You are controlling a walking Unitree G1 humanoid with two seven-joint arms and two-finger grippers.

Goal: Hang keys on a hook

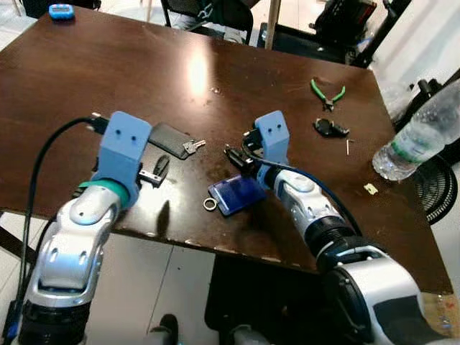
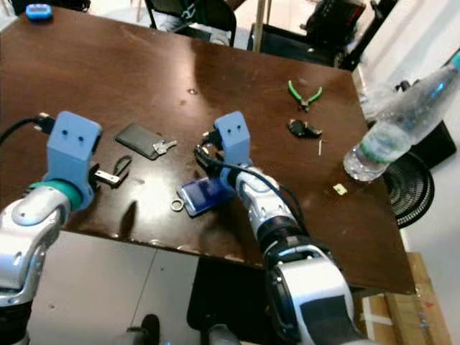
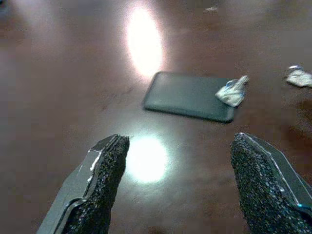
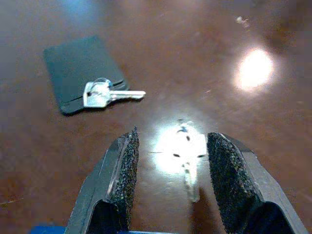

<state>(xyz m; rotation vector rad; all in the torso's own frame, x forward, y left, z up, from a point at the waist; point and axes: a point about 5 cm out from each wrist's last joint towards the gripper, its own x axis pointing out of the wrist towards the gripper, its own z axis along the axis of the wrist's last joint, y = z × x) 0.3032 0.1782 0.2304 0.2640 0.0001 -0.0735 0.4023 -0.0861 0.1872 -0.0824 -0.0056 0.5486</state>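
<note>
A silver key [image 4: 105,93] lies on the dark table [image 1: 108,79], its head resting on a flat black tag [image 1: 171,139]. The same tag [image 3: 187,96] lies just ahead of my left gripper [image 3: 180,175], which hovers open and holds nothing. My right gripper [image 4: 170,161] is open low over the table. A second silver key [image 4: 189,161] lies in the glare between its fingers, not gripped. Beside my right wrist sits a blue fob [image 1: 237,194] with a metal ring [image 1: 209,204].
Green pliers [image 1: 327,92] and a black fob [image 1: 330,128] lie at the table's right. A plastic water bottle [image 1: 420,133] stands at the right edge. A blue object [image 1: 61,11] sits at the far left corner. The near edge [image 1: 180,241] runs under both arms.
</note>
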